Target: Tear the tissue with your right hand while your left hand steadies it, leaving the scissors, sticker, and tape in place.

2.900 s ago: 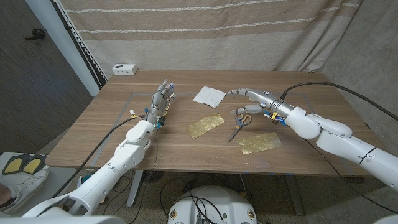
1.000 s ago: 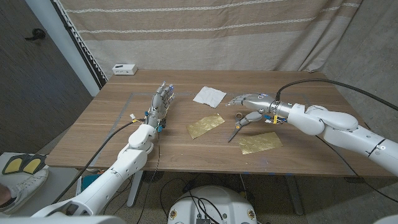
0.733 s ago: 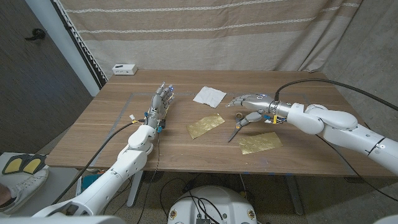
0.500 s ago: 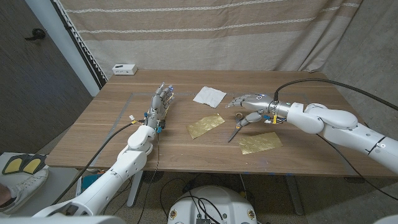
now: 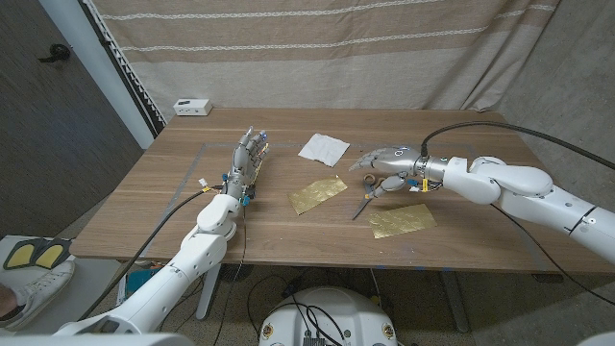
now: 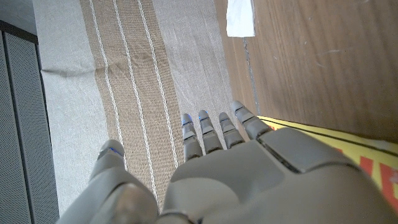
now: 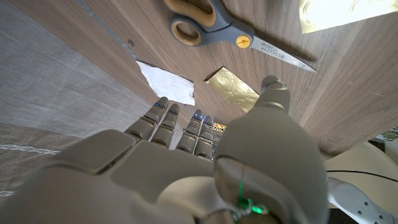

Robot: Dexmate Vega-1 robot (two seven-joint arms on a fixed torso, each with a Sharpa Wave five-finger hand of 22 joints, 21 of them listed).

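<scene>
The white tissue lies flat at the table's far middle; it shows as a white sheet past my right fingers in the right wrist view. My right hand hovers just right of the tissue, fingers stretched toward it, holding nothing. Beneath it lie the grey-handled scissors, whose whole length shows in the right wrist view. My left hand stands on its edge to the tissue's left, apart from it, fingers straight and empty. Two gold foil sheets lie nearer the front, one below the tissue and one right of the scissors.
A small white box sits at the table's far left corner. A striped curtain hangs behind the table.
My right forearm has swung farther back over the table, and the hand has settled low over the scissors' handles, right of the tissue. My left hand has barely moved. Tissue, scissors and foil sheets lie as before.
</scene>
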